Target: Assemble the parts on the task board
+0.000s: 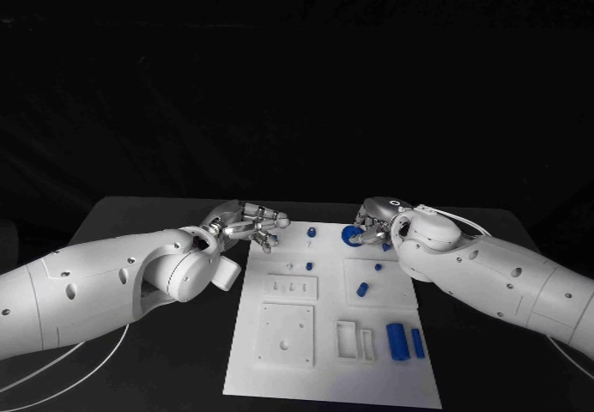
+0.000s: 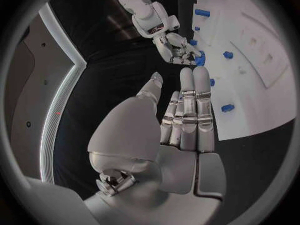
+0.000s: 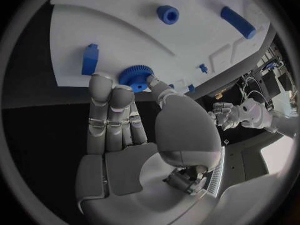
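Already at the far right corner of the white task board point(image 1: 332, 343), the right hand point(image 1: 375, 225) has its fingertips point(image 3: 102, 81) against a round blue toothed gear point(image 3: 135, 77) lying flat just beyond them; whether it truly grips the gear cannot be told. Well apart, at the board's far left edge, the left hand point(image 1: 251, 227) hovers released with its fingertips just over the board.

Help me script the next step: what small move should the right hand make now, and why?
Probably close on the blue gear and lift it: the right hand has fingertips at its rim near the task board edge. The left hand hovers with nothing in it.
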